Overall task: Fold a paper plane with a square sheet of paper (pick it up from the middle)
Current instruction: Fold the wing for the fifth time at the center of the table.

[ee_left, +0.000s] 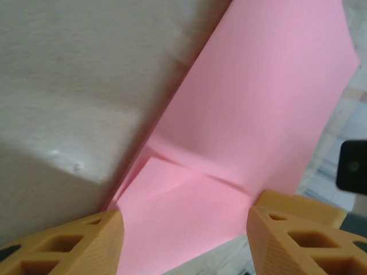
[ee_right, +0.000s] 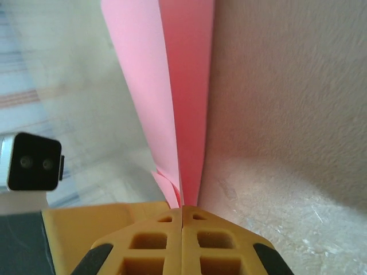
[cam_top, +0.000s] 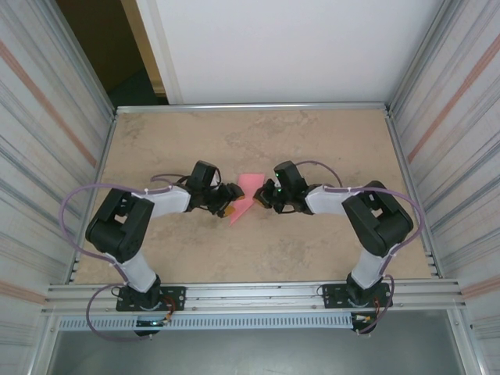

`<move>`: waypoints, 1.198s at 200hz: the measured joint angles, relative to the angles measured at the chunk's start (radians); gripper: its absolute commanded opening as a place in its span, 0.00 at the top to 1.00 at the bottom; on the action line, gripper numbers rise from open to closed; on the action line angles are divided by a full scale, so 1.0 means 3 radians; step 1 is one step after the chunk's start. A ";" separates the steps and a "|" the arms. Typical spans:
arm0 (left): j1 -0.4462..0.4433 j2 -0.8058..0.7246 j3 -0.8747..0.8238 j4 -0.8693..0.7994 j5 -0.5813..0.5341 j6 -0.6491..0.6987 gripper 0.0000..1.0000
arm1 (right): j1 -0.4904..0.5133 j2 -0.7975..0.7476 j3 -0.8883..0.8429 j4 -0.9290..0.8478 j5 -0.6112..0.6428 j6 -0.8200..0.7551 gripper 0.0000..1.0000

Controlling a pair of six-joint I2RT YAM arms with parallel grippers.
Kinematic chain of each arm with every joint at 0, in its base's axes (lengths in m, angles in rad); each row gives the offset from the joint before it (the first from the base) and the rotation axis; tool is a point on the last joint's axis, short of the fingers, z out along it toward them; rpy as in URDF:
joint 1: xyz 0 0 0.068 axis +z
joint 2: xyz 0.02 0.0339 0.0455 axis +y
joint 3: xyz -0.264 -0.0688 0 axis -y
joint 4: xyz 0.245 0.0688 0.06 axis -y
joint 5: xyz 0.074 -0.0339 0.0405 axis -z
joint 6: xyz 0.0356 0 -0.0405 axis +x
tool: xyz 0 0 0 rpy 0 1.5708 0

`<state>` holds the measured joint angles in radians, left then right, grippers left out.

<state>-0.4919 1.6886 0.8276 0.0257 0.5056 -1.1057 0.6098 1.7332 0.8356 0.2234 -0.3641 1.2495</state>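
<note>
Near table [cam_top: 312, 141] centre, near end hidden, far tip cropped: folded pink paper [cam_top: 248, 186], pinched upright in closed right gripper [ee_right: 182, 209], lying between parted left gripper [ee_left: 186, 223] fingers.

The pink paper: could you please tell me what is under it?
The beige table lies under the pink paper; the patch directly beneath is covered, so anything there is hidden.
</note>
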 measured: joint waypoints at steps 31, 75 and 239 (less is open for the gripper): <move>-0.0113 -0.0253 0.0174 -0.0244 -0.0084 0.0626 0.36 | -0.0154 -0.0229 -0.0070 -0.0121 0.0013 -0.0015 0.96; -0.0434 -0.0440 0.0361 -0.0425 -0.0392 0.1639 0.33 | -0.0299 -0.0367 -0.0094 -0.0355 -0.0015 -0.0013 0.95; -0.1186 0.0019 0.0361 0.0067 -0.1619 0.4149 0.52 | -0.0492 -0.0445 -0.0118 -0.0567 -0.0315 0.0164 0.93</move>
<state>-0.8478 1.6943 0.9360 0.0460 0.0200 0.1390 0.4622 1.5997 0.8001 0.0532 -0.4587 1.2987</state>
